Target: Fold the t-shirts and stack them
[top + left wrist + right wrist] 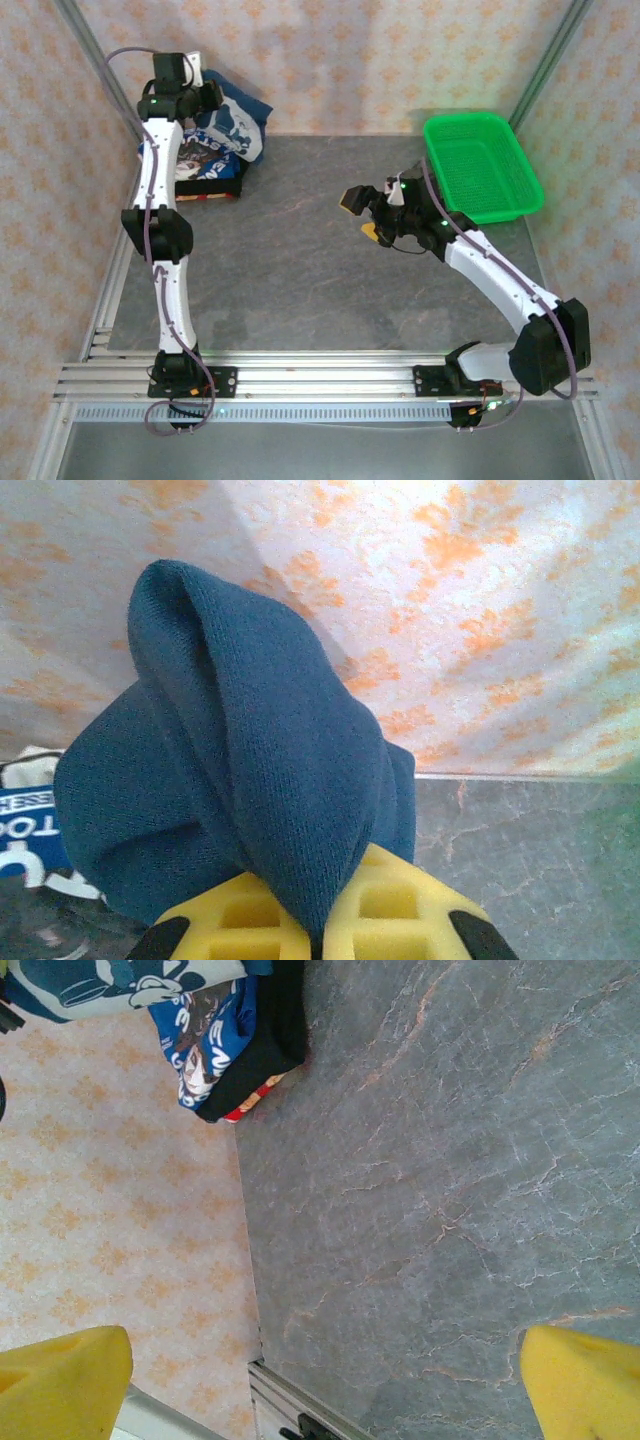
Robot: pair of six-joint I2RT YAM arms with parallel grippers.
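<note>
1. Left gripper (207,95) is at the far left corner, close to the back wall. Its yellow pads are clamped on a bunched fold of the dark navy t-shirt (250,760), and the cloth peaks up from between them.
2. The navy shirt's printed side drapes over the stack of t-shirts (205,165). I cannot tell whether it hangs free of the stack.
3. The stack holds a blue printed tee (205,1045), a black tee (275,1020) and a red edge (245,1110) lowest.
4. Right gripper (360,216) is right of centre over the bare grey table (300,280), its fingers spread wide and holding nothing.
5. Green mesh basket (480,165) is at the far right, near the right gripper.
</note>
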